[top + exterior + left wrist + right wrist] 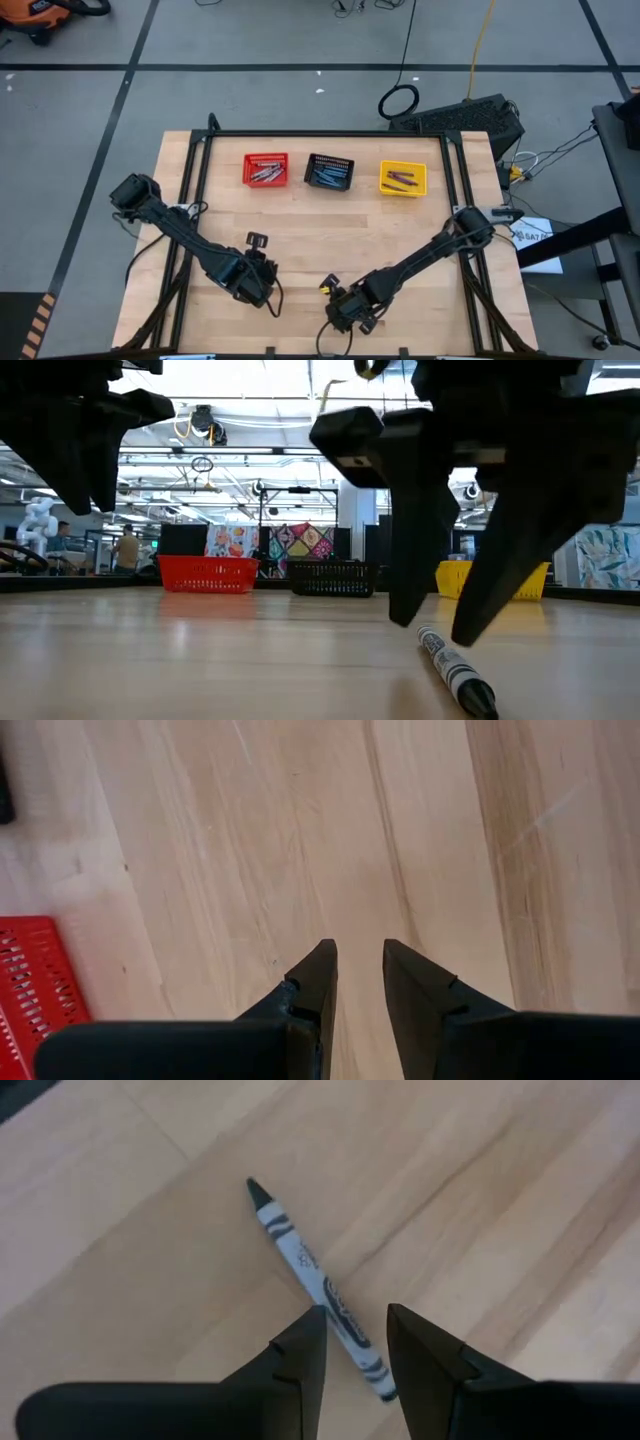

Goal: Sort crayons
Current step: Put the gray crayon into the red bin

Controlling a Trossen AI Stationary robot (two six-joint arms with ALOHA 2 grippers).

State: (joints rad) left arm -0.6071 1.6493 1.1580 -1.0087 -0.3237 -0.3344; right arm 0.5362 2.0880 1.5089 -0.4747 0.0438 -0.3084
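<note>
The left end effector [355, 975] hangs over bare desk [300, 240] near the front edge, its two fingers parted by a narrow gap and grasping nothing; the red basket [265, 169] lies ahead of it at the far side. To its right, the right end effector [355, 1342] is lowered over a lone grey crayon [318, 1285] lying flat on the wood. The crayon runs slantwise between the parted fingers, which straddle it without clenching; its dark tip points away from the fingers. Far ahead of this end effector, the black basket [329, 172] and the yellow basket [403, 178] complete the row, each with crayons inside.
</note>
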